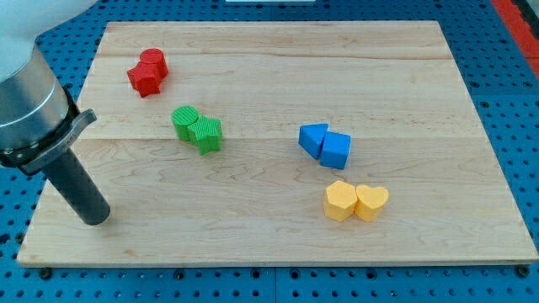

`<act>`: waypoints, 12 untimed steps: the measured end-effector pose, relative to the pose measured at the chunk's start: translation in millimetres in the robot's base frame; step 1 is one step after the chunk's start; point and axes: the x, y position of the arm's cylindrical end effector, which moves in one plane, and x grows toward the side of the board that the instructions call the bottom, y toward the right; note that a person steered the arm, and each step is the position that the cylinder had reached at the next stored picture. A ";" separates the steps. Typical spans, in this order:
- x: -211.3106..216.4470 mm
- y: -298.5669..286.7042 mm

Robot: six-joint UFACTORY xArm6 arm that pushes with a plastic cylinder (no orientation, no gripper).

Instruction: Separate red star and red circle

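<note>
The red star (142, 78) and the red circle (156, 61) sit touching each other near the view's top left of the wooden board (278, 227). The circle is just up and right of the star. My tip (94, 217) rests on the board near its bottom left corner, well below the red pair and left of the green blocks. The dark rod rises up and left toward the arm's grey body.
A green circle (184, 120) and green star (206, 134) touch left of centre. A blue triangle (312, 139) and blue cube (336, 151) touch right of centre. A yellow hexagon (340, 200) and yellow heart (371, 201) touch at the lower right.
</note>
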 end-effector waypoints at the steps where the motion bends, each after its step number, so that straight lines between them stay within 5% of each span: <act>1: 0.0 -0.6; 3: 1.1 -20.4; 5: -163.6 -95.5; 10: -187.7 -86.1; 12: -260.3 -48.0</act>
